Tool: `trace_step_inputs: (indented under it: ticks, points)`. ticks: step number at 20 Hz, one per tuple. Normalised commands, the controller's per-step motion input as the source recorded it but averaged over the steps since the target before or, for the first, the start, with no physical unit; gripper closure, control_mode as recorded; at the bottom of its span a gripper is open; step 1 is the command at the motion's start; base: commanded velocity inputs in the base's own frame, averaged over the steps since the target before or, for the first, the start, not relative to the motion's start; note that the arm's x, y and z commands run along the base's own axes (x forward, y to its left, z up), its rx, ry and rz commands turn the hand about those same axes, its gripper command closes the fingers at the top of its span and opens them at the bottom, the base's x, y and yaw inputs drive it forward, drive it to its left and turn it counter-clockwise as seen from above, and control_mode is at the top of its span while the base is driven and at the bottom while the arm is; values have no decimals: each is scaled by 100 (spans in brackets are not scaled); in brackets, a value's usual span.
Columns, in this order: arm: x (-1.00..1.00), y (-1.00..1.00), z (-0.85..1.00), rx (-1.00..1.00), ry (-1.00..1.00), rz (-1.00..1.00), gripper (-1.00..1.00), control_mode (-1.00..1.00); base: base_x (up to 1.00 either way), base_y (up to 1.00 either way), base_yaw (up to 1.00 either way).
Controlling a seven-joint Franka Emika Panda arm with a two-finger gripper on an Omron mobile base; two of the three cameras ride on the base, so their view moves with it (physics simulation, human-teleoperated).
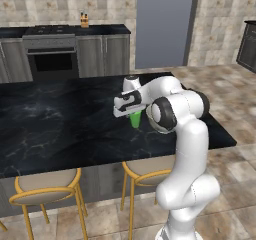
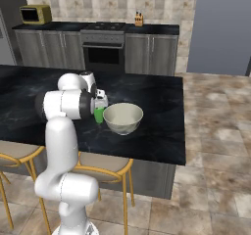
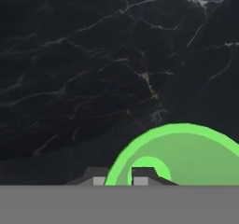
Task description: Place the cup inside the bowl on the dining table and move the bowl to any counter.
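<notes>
The fingers (image 3: 140,176) pinched the green cup's (image 3: 186,155) rim, one inside, one outside, near the bowl.

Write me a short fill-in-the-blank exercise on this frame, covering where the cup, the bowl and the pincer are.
1. The small bright green plastic cup stands on the glossy ____ marble dining table.
2. The round deep cream bowl holds ____.
3. In the hand view, the pincer has its fingers on either side of the cup's ____.
4. In the right base view, the cup stands to the ____ of the bowl.

Missing words: black; nothing; rim; left
</notes>
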Motion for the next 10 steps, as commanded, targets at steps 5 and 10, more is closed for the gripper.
trace_step_inputs:
  ticks: [5,10]
  points:
    - [-1,6,5,0,-3,0,100,-100,0,0,0]
    - [-10,1,33,0,-3,0,100,-100,0,0,0]
